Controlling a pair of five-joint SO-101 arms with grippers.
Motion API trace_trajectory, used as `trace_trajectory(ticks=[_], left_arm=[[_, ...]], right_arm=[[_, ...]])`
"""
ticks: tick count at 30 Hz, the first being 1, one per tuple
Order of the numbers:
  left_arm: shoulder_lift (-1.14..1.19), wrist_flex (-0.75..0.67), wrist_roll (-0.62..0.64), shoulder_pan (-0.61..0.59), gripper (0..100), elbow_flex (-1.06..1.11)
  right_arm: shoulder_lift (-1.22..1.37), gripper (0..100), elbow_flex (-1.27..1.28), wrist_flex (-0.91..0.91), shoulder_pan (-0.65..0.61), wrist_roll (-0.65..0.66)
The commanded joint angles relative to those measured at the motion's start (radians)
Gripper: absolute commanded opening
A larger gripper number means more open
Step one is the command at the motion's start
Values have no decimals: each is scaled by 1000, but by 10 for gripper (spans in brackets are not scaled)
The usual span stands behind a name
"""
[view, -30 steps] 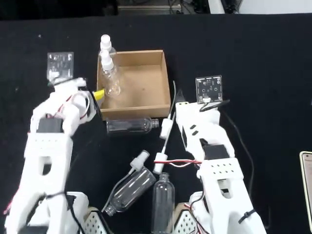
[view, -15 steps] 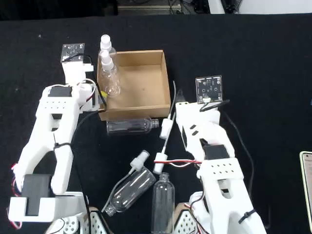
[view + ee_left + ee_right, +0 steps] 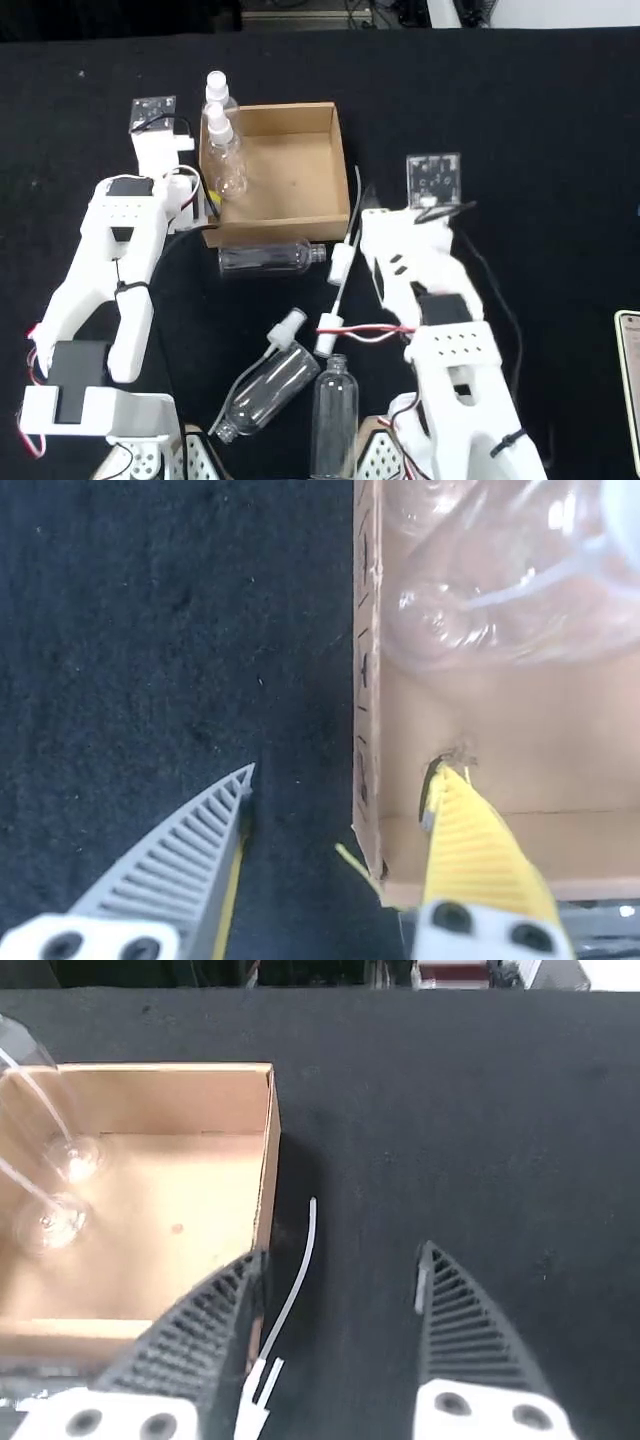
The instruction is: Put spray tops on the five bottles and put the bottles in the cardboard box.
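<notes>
The cardboard box (image 3: 290, 172) holds two clear bottles with white spray tops (image 3: 226, 152) leaning along its left wall. My left gripper (image 3: 207, 207) is open astride that wall (image 3: 364, 680): the yellow finger (image 3: 462, 830) is inside, the grey finger (image 3: 190, 845) outside, and a capped bottle (image 3: 500, 600) lies just beyond. An uncapped bottle (image 3: 270, 258) lies in front of the box. Two more uncapped bottles (image 3: 268, 388) (image 3: 335, 410) sit near the arm bases. Loose spray tops (image 3: 342, 263) (image 3: 287, 330) (image 3: 327, 326) lie between them. My right gripper (image 3: 342, 1255) is open over a spray tube (image 3: 296, 1280) beside the box's right wall (image 3: 268, 1150).
The table is covered in black cloth (image 3: 540, 120), with open space to the right of the right arm. A flat white object (image 3: 629, 370) sits at the right edge. A red wire (image 3: 365, 333) runs from the right arm toward the loose tops.
The left arm has come down at the box's left wall and its gripper now sits lower. The right arm has shifted only slightly.
</notes>
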Motion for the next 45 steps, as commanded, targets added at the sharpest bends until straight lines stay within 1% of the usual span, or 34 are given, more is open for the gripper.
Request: trace_trajectory(ticks=[1,2,5,9,15,18,23,27,29,34,37,41,45], left_arm=[[-8,-23,21,65,241,-22],[-5,-23,21,84,234,-19],[-3,-25,23,117,169,-8],[-3,-23,23,111,109,-4],[-3,-25,21,114,109,30],[-8,-25,20,108,106,47],[-11,-25,21,108,105,62],[-11,-25,23,110,105,51],[-12,-52,23,111,105,58],[-8,-71,15,108,105,64],[-12,-78,15,108,103,81],[-12,-78,18,108,30,87],[-12,-78,21,108,38,84]], right_arm=[[25,208,-124,69,0,-29],[48,208,-130,63,0,-29],[120,208,-133,20,-2,-29],[188,208,-143,-26,-2,-31],[265,208,-189,-25,-3,-68],[306,208,-219,-25,-26,-92],[358,208,-254,-25,-78,-89],[364,210,-271,-25,-78,-89],[364,212,-275,-25,-83,-91],[372,212,-278,-25,-158,-89],[374,213,-280,-25,-178,-89],[374,213,-280,-28,-180,-86],[374,213,-280,-29,-178,-84]])
